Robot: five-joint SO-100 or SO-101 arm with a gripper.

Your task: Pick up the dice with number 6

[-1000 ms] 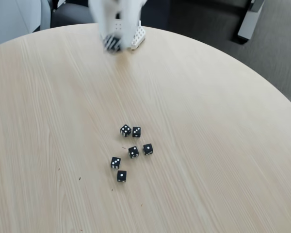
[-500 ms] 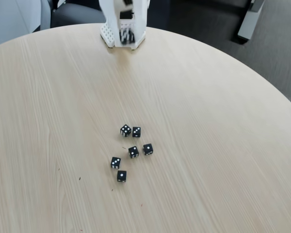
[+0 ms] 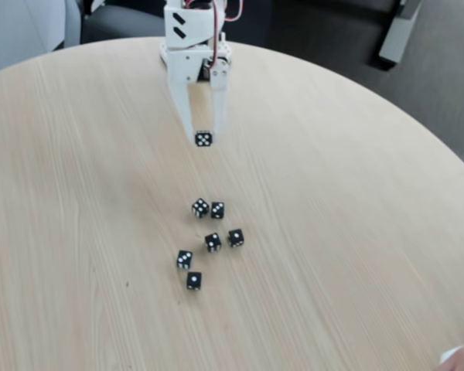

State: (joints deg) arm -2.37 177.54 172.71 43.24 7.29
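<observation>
Tabletop (image 3: 356,232): die (image 3: 203,138) between gripper (image 3: 204,137) fingertips

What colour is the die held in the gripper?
Black with white pips, clearest in the fixed view: die between the white gripper fingertips.

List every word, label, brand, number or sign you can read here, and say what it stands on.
No printed words, labels or brands are readable.
Only pips on black dice:
Die between the gripper fingertips: about four or five pips, too small to be sure.
Six dice on the table: lowest die "1"; die above it "3"; the other four too small to count surely.
</observation>
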